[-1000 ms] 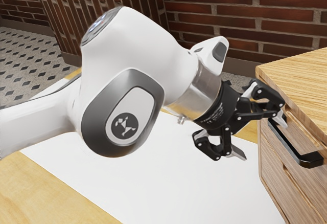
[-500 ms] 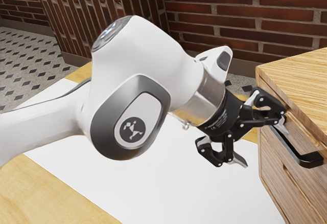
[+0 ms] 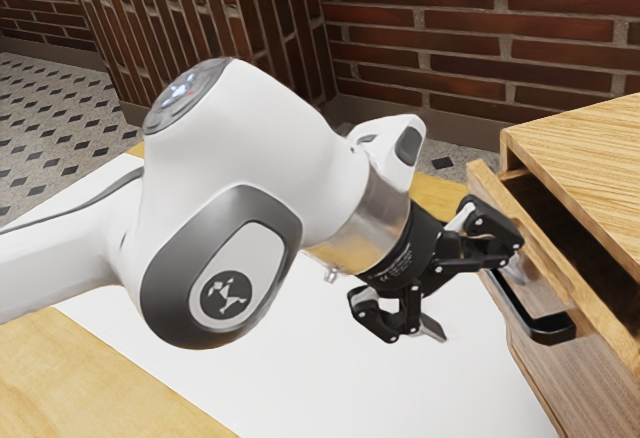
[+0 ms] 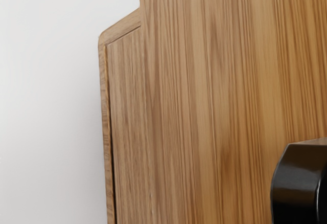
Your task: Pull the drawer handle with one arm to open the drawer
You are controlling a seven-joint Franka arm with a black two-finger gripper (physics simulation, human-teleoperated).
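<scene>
**Drawer partly open, one finger at the handle**

The drawer [image 3: 492, 190] stands partly out of the wooden cabinet [image 3: 590, 138], at three o'clock in the exterior view. Its black handle [image 3: 540, 320] crosses the drawer front toward five o'clock. The gripper [image 3: 472, 300] is spread wide. One finger meets the handle's upper end, and the other hangs apart at eight o'clock from it, over the white mat [image 3: 300, 358].

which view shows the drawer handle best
The exterior view: the black handle shows along its length, from the side. The wrist view catches one dark end of it against the drawer front.
</scene>
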